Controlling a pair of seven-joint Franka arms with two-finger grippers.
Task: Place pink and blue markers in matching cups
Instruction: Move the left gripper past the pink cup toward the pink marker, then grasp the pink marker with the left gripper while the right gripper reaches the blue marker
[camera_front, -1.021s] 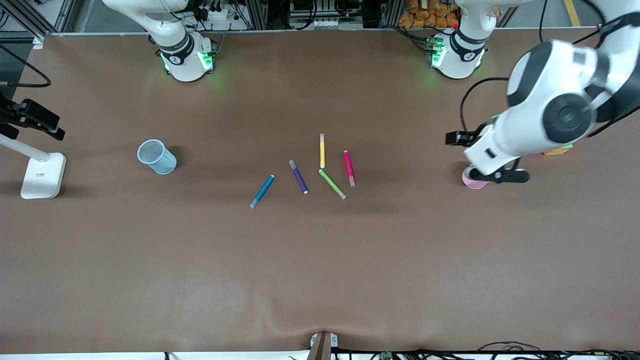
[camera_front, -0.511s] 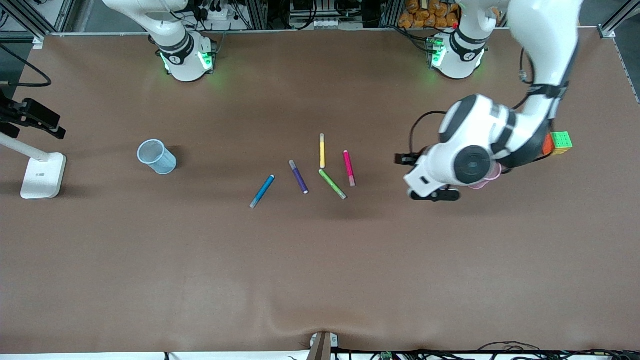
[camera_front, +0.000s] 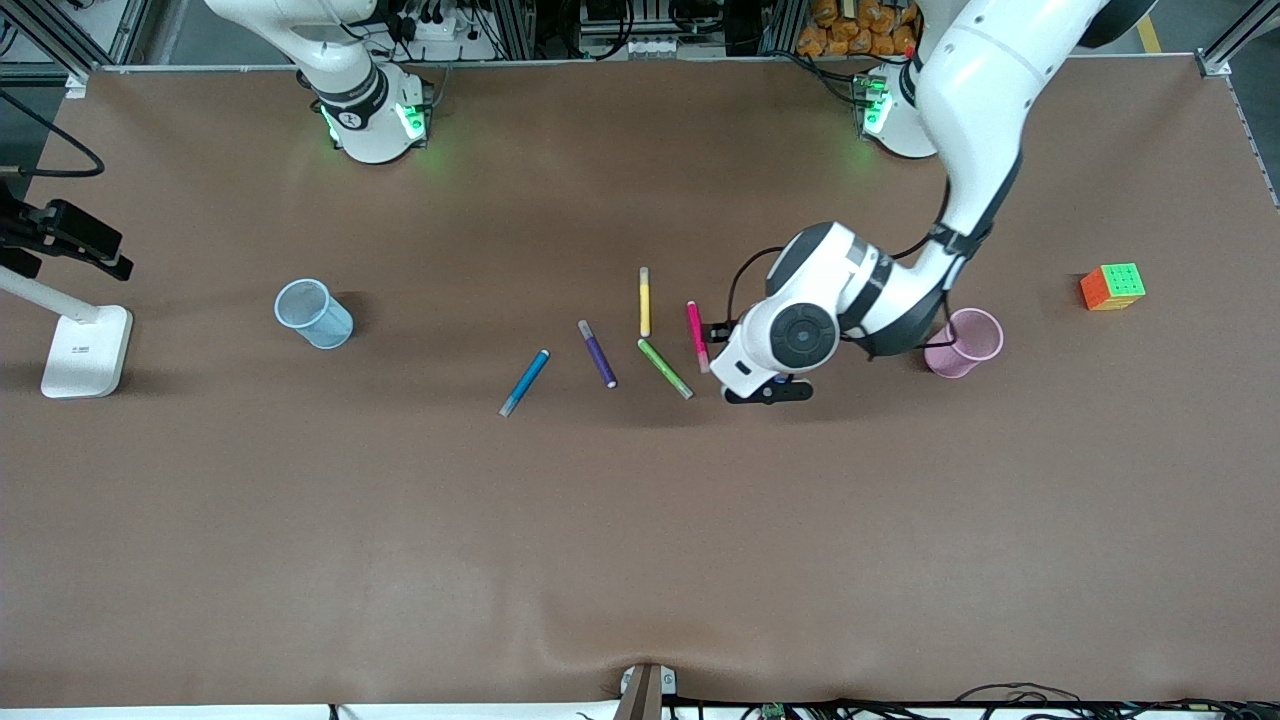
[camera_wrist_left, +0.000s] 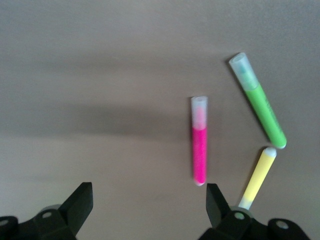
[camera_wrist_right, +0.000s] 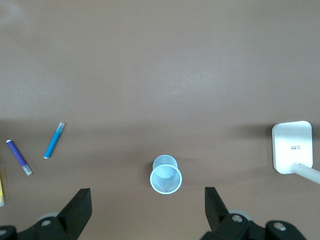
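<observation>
The pink marker (camera_front: 697, 336) lies on the table among other pens; in the left wrist view (camera_wrist_left: 199, 150) its pink end sits close to one fingertip. My left gripper (camera_wrist_left: 150, 200) is open and empty, over the bare table just beside the pink marker, toward the pink cup (camera_front: 965, 343). The blue marker (camera_front: 525, 382) lies nearer the light blue cup (camera_front: 313, 313). My right gripper (camera_wrist_right: 147, 207) is open and empty, high over the blue cup (camera_wrist_right: 165, 177). It shows at the left edge of the front view.
A purple pen (camera_front: 597, 353), a green pen (camera_front: 665, 368) and a yellow pen (camera_front: 644, 301) lie between the two markers. A coloured cube (camera_front: 1112, 286) sits at the left arm's end. A white lamp base (camera_front: 87, 350) stands at the right arm's end.
My left arm has swung from over the pink cup to beside the pink marker, uncovering the cup and the cube. The pens and cups have not moved.
</observation>
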